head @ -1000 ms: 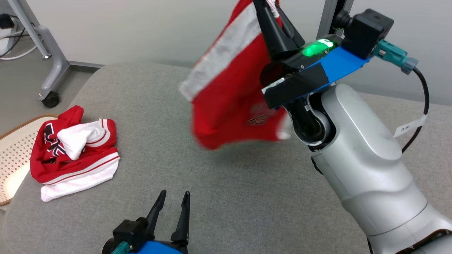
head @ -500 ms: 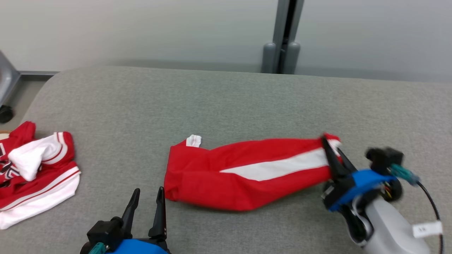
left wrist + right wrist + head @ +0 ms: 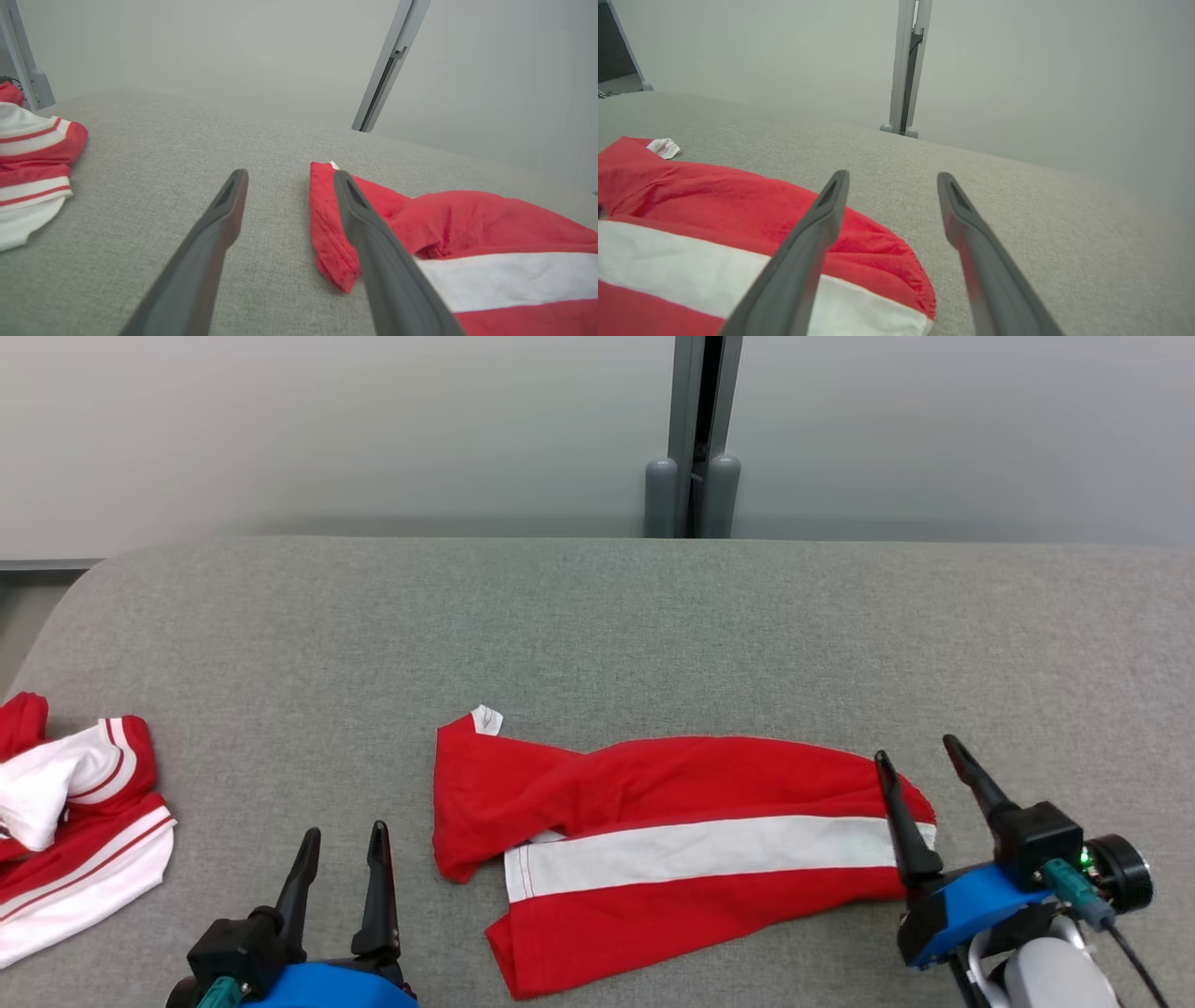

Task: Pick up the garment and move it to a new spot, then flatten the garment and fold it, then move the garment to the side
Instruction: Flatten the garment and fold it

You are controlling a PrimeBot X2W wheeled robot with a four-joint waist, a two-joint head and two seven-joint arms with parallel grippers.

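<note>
Right tool (image 3: pixel 915 749) gapes wide and empty at the right end of the garment (image 3: pixel 672 784); left tool (image 3: pixel 345 829), also wide, hovers near its left end, likely poised for flattening.

Wide bare stretch of grey padded surface (image 3: pixel 597 616) beyond red white-striped garment (image 3: pixel 672 840): free passage. Open gap between it and crumpled red-and-white garment (image 3: pixel 84 821) far left. More room right. Grey post (image 3: pixel 693 476) behind far edge.

No legible text — the white tag (image 3: pixel 486 720) on the red garment (image 3: pixel 672 775) is too small.
</note>
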